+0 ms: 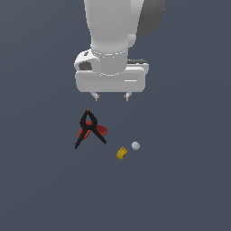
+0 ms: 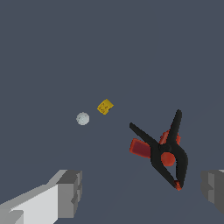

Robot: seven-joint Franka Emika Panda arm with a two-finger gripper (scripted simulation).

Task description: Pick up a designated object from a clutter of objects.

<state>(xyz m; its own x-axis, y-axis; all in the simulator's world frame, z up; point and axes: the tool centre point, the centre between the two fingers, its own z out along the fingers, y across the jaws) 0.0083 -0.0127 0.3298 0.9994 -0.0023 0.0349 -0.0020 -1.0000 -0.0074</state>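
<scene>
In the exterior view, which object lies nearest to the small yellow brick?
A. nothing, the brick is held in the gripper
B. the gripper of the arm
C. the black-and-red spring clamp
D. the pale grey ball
D: the pale grey ball lies just beside the yellow brick, while the spring clamp is farther off and the open, empty gripper hangs above them.

yellow studded brick (image 1: 121, 153) (image 2: 105, 106) | small, tilted | just beside grey ball (image 1: 135, 145) (image 2: 82, 118), near black-and-red clamp (image 1: 90, 128) (image 2: 164, 151)

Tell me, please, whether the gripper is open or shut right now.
Open. The gripper has its fingertips spread well apart with nothing between them, above the spring clamp and yellow brick.
</scene>
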